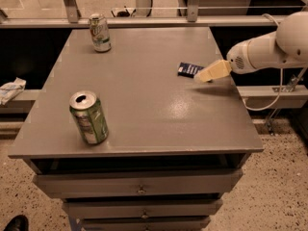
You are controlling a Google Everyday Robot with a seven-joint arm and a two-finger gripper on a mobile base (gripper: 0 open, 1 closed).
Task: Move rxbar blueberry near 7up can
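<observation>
The rxbar blueberry (189, 70), a small flat dark-blue wrapper, lies on the grey table top (144, 105) towards the right edge. The 7up can (99, 32), pale green and silver with a whitish label, stands upright at the table's far left corner, far from the bar. My gripper (210, 73), cream-coloured on a white arm (269, 49), reaches in from the right. Its tip is just to the right of the bar, low over the table, at the bar's right end.
A deeper green can with a silver top (89, 118) stands near the table's front left. Drawers (139, 186) sit below the top. A metal rail (144, 20) runs behind the table. A crumpled white thing (10, 89) lies on a ledge to the left.
</observation>
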